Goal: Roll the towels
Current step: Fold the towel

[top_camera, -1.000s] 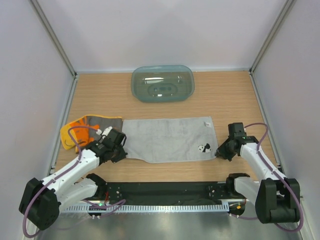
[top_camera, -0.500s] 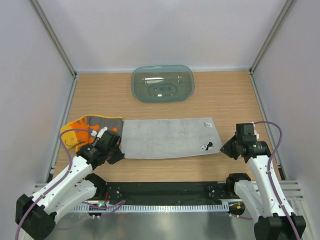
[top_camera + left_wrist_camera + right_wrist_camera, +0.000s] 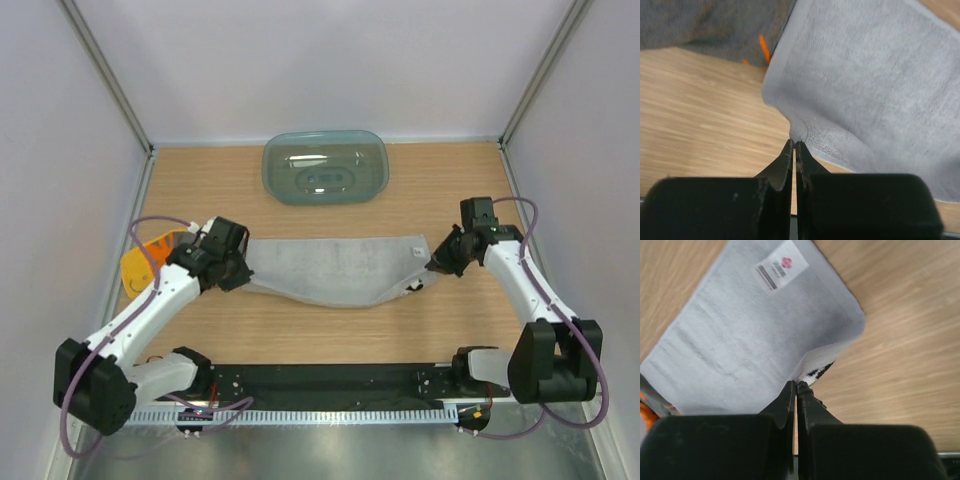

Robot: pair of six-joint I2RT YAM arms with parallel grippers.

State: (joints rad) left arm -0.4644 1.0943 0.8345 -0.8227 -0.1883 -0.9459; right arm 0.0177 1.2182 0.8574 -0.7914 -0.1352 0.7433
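Grey towel [image 3: 330, 270] spread across the middle of the wooden table [image 3: 450, 190]. Each near corner is pinched between closed fingers, the left gripper [image 3: 794, 145] on the left corner and the right gripper [image 3: 796, 386] on the right. The near edge is raised and sags between them. A teal tray [image 3: 325, 168] lies well apart at the far side. The orange towel [image 3: 145, 262] lies at the table's left edge, just beside the grey one, and is largely covered by the left arm. The panda mark [image 3: 816, 371] is half hidden under the turned corner. The print on the white label [image 3: 782, 267] is too small to read.
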